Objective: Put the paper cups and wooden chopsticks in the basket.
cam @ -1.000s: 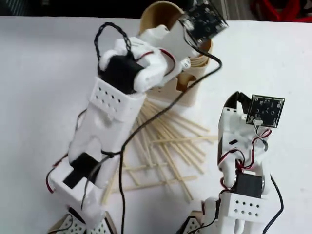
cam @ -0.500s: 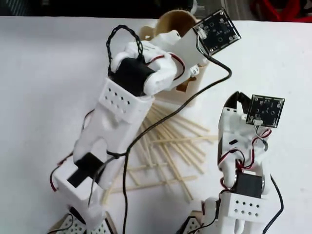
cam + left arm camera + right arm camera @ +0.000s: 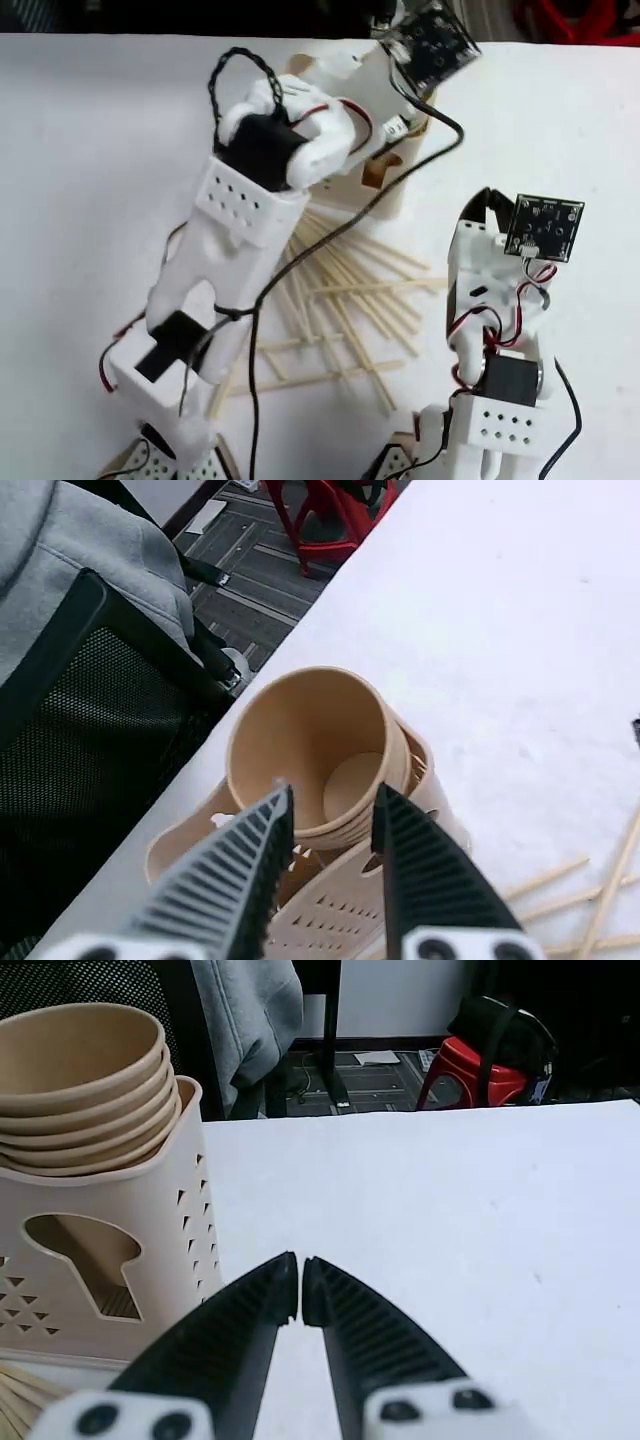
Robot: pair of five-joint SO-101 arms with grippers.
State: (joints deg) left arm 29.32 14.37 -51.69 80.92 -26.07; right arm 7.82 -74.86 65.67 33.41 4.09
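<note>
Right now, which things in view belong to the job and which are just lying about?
Job: stacked tan paper cups; beige perforated plastic basket holding them; thin wooden chopsticks scattered on the white table.
Lying about: grey garment over a black mesh chair; red object behind the table.

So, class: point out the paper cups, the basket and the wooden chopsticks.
paper cups [image 3: 100, 1120], right wrist view, stacked rims.
basket [image 3: 150, 1195], right wrist view, side wall.
wooden chopsticks [image 3: 345, 300], high view, pile's middle.

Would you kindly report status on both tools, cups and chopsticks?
Left tool open over paper cups stacked in basket. Right tool shut, empty. Chopsticks loose on table, partly under left arm.
</note>
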